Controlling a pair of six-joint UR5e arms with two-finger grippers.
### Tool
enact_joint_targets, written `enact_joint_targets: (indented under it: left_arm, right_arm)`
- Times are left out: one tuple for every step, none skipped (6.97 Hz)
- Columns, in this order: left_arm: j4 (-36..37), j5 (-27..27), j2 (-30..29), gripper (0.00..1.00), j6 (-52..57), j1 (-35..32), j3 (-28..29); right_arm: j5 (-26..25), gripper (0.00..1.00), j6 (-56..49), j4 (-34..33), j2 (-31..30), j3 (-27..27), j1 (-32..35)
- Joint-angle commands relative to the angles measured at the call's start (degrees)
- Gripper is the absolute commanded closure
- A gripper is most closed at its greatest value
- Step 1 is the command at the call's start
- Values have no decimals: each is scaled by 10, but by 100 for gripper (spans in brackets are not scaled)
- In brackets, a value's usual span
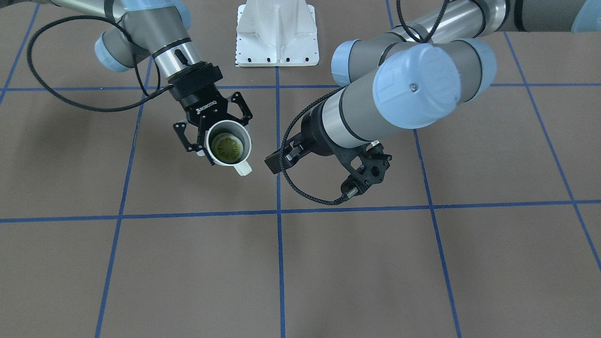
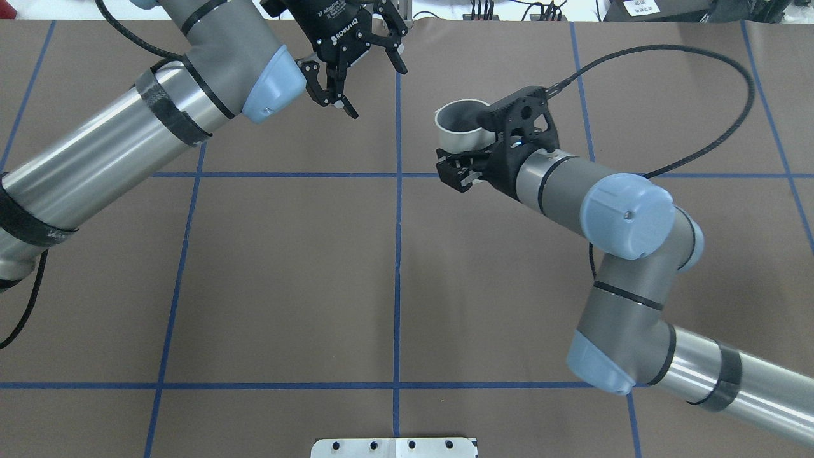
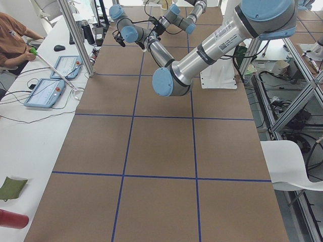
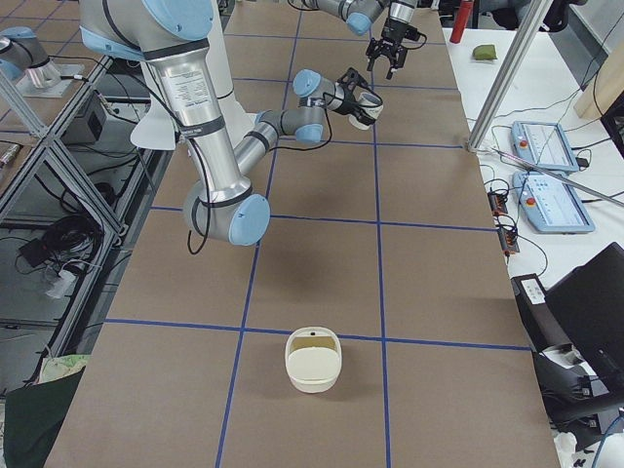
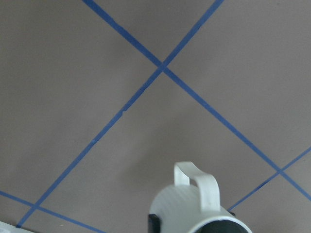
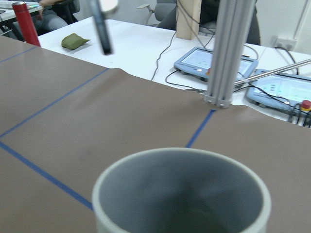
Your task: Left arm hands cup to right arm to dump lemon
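The white cup (image 1: 243,168) is held upright in the air by my right gripper (image 1: 217,129), whose fingers are shut on its sides. The yellow-green lemon (image 1: 227,145) lies inside it. The cup also shows in the overhead view (image 2: 459,130), close up from above in the right wrist view (image 6: 180,156), and with its handle up in the left wrist view (image 5: 194,208). My left gripper (image 2: 378,92) is open and empty. It hangs a short way to the cup's left, apart from it.
A white mount plate (image 1: 277,33) stands at the robot's base. A white bowl-like container (image 4: 313,359) sits far down the table on the right-arm side. Teach pendants (image 4: 546,185) and cables lie on the side bench beyond the table edge.
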Motion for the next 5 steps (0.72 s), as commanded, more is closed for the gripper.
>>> enact_joint_targets:
  left_arm:
    - [-1,1,13,0,3,-21,-1]
    - [0,1,17,0,9,-22,0]
    - [0,1,20,0,9,-22,-1]
    - [0,1,21,0,9,-23,-2]
    - [0,2,21,0,9,-26,-3]
  right_arm:
    - [-1,100,0,0,-111,66,82]
    - [0,100,1,3,-156,86,115]
    - [2,81,0,27,-201,93,139]
    - [2,81,1,120,-284,91,166]
    - [29,82,1,206,-365,86,203]
